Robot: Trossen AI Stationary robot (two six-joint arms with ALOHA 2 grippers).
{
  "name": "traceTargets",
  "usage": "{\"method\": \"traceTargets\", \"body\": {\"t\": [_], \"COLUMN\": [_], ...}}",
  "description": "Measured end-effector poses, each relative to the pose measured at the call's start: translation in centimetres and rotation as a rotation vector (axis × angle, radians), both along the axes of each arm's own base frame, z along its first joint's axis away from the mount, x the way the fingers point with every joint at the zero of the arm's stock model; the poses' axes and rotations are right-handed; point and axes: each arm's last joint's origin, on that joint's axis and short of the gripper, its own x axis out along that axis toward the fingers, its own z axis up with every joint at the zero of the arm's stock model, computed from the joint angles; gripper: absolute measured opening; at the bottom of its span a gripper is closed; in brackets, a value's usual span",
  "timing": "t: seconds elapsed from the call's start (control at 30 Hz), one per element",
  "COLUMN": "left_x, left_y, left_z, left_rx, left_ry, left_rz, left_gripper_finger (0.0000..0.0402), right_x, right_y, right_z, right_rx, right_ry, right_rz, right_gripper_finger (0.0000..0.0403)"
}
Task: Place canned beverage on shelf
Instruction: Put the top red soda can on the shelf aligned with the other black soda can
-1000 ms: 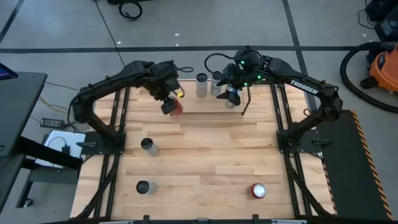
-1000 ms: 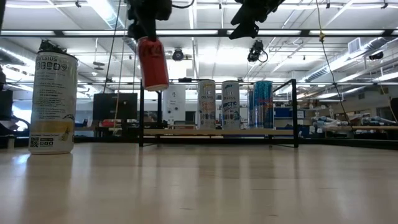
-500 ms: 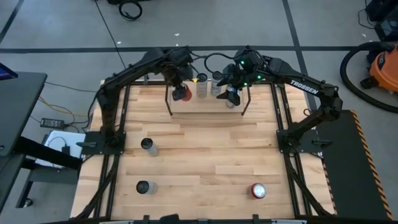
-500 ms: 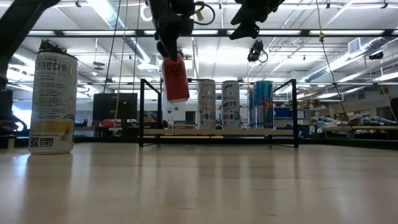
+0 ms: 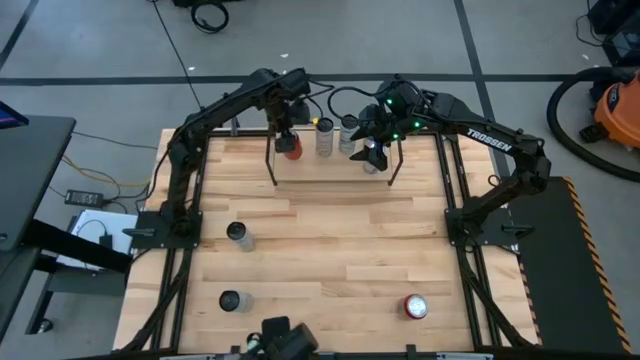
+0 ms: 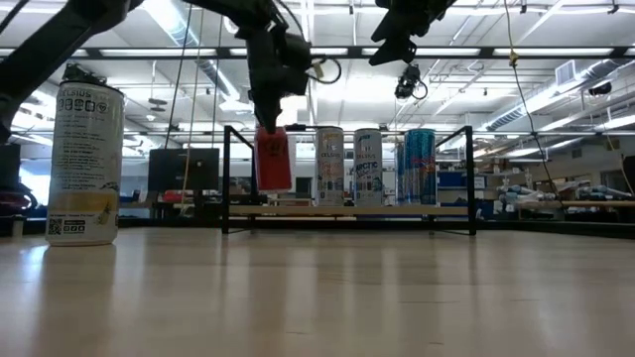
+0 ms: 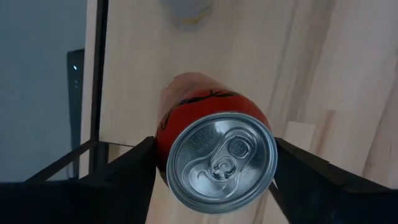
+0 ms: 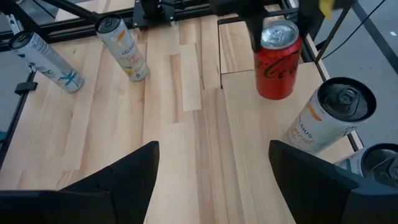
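Two matte black, tubular, jointed arms. The right arm (image 5: pixel 497 150) carries white TROSSEN lettering on its upper link and small green lights near the wrist. A black cable loops at the left arm's (image 5: pixel 222 105) wrist.

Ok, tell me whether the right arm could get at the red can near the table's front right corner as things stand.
Probably yes. The right gripper hangs open and holds nothing, up by the shelf, and the red can stands alone on the table on that arm's side, with nothing between them. Whether the arm can stretch that far is uncertain.
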Motion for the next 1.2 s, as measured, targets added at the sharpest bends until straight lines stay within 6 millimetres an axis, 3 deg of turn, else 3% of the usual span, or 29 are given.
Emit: {"method": "traceTargets", "body": {"t": [0.13,0.9,1.2], "left_x": [-0.3,0.4,0.4], "left_y": [1.2,1.0,2.1], "left_z": [-1.0,-1.0,-2.4], "left_rx": [-0.031,-0.003,-0.036], "left_ry": [0.005,-0.022,-0.007], "left_rz": [-0.003,-0.07,-0.041], "left_gripper_finger": [0.0277,0.0282,0.0283], "right_x": [0.0,0.0,0.0], "right_y": [0.0,0.0,0.0], "right_z": [0.0,0.0,0.0], "right_rx": [0.0,0.001,0.001], "right_ry": [0.0,0.0,0.001], "right_rz": [0.0,0.0,0.0], "right_gripper_finger": [0.0312,0.0312,0.0312]}}
